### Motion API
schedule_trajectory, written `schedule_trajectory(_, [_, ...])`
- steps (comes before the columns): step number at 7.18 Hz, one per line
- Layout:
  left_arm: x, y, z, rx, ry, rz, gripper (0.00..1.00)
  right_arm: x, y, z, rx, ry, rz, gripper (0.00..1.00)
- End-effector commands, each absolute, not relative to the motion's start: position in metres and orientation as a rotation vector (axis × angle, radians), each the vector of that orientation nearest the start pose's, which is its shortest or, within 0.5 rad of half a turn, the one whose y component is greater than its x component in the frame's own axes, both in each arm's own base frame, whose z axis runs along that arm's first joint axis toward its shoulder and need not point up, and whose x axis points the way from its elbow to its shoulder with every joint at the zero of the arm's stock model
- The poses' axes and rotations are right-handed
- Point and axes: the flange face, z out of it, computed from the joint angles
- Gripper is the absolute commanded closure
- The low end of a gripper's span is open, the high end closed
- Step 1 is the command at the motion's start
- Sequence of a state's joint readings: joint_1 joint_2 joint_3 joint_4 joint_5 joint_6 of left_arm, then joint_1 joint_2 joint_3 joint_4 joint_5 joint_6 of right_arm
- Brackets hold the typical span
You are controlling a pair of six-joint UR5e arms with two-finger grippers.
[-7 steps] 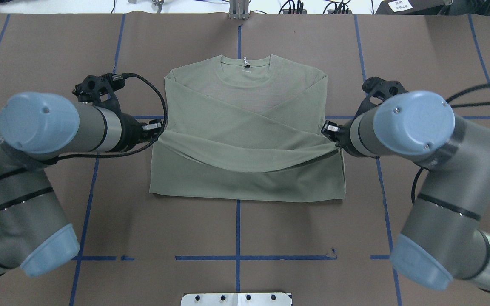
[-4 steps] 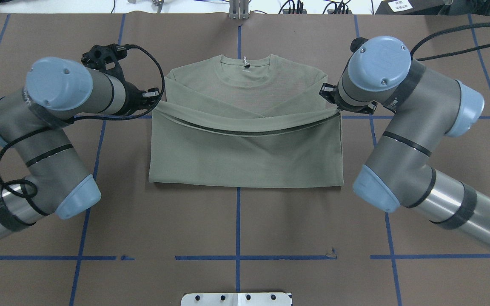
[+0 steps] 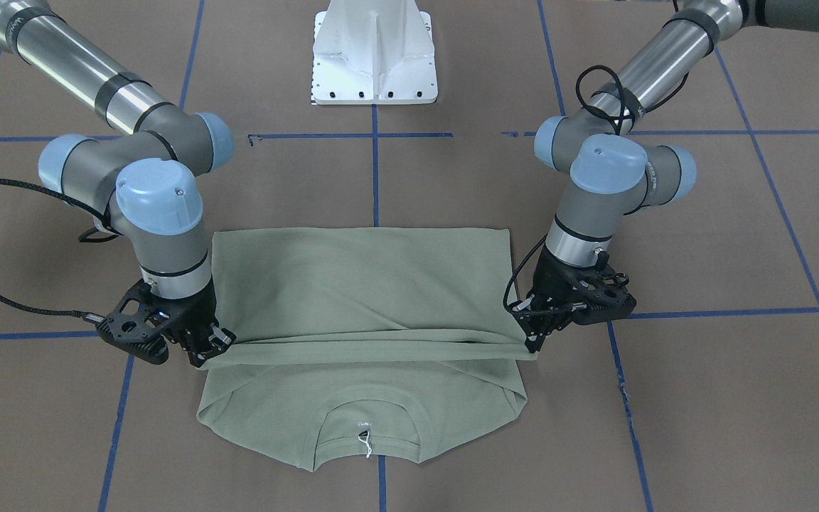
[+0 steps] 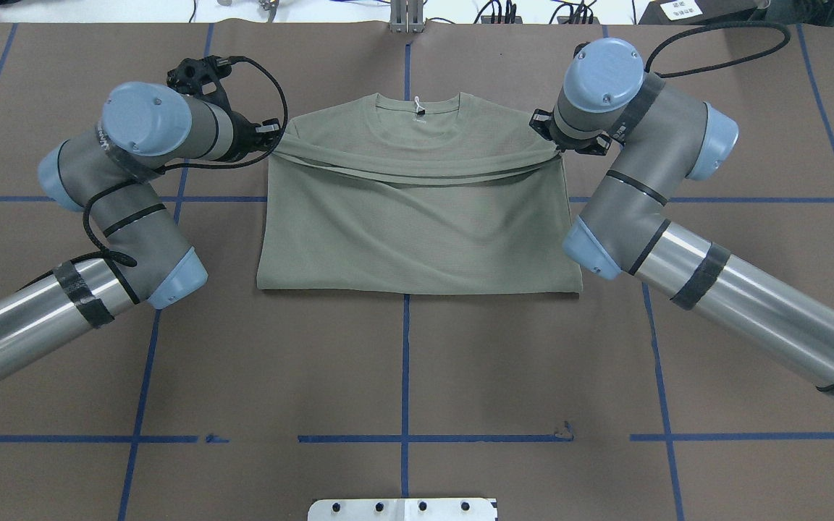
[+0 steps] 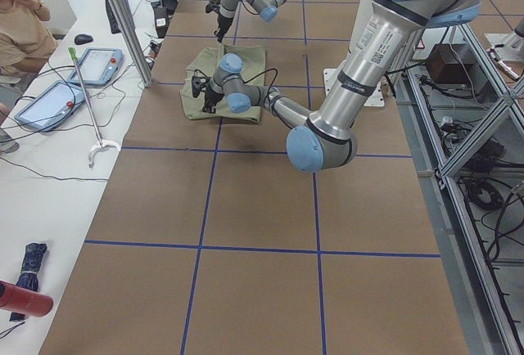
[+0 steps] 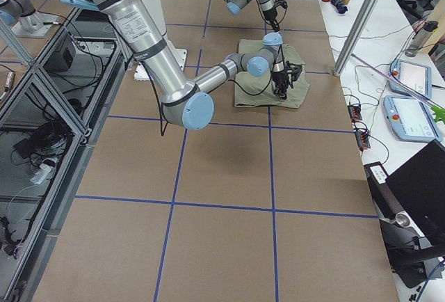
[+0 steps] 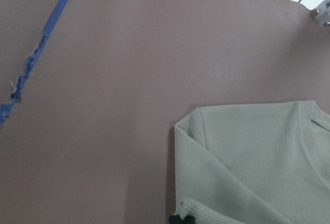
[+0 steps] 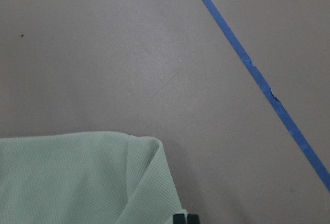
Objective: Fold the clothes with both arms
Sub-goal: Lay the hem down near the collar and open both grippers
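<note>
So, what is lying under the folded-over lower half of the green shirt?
Under it lies the upper front of the same shirt. Only the shoulders, collar and white neck tag show beyond the held edge; the rest is covered.

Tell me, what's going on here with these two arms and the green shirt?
A green shirt is being folded on a brown table. The left pincer and the right pincer each pinch one end of its bottom edge, holding it stretched across the chest, doubled over the lower half. The collar is not yet covered.
</note>
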State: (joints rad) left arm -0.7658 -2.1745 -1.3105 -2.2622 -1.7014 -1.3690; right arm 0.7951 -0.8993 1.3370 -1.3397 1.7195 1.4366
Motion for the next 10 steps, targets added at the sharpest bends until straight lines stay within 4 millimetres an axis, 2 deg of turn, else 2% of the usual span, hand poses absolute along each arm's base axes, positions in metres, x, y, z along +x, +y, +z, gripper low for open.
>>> schedule_trajectory(1, [0.458, -0.617, 0.355, 0.396, 0.969, -0.460, 1.00, -0.447, -0.660, 0.353, 0.187, -0.658, 0.586, 1.00])
schedule_trajectory(2, [0.459, -0.618, 0.353, 0.399, 0.971, -0.460, 1.00, -0.452, -0.665, 0.360, 0.195, -0.670, 0.582, 1.00])
schedule_trajectory(5, [0.465, -0.626, 0.338, 0.415, 0.977, -0.465, 1.00, -0.447, -0.671, 0.367, 0.197, -0.659, 0.579, 1.00])
schedule_trajectory(6, [0.466, -0.627, 0.342, 0.410, 0.969, -0.466, 1.00, -0.447, -0.671, 0.366, 0.198, -0.660, 0.579, 1.00])
schedule_trajectory(7, [0.469, -0.630, 0.353, 0.413, 0.973, -0.465, 0.92, -0.447, -0.671, 0.365, 0.201, -0.659, 0.570, 1.00])
schedule_trajectory(8, [0.470, -0.631, 0.357, 0.418, 0.982, -0.464, 0.81, -0.447, -0.671, 0.367, 0.206, -0.653, 0.552, 0.60])
schedule_trajectory(9, [0.468, -0.631, 0.358, 0.420, 0.985, -0.464, 0.78, -0.443, -0.674, 0.365, 0.211, -0.654, 0.554, 0.51])
schedule_trajectory(10, [0.459, -0.636, 0.352, 0.440, 1.015, -0.467, 0.67, -0.439, -0.674, 0.356, 0.222, -0.673, 0.558, 0.45])
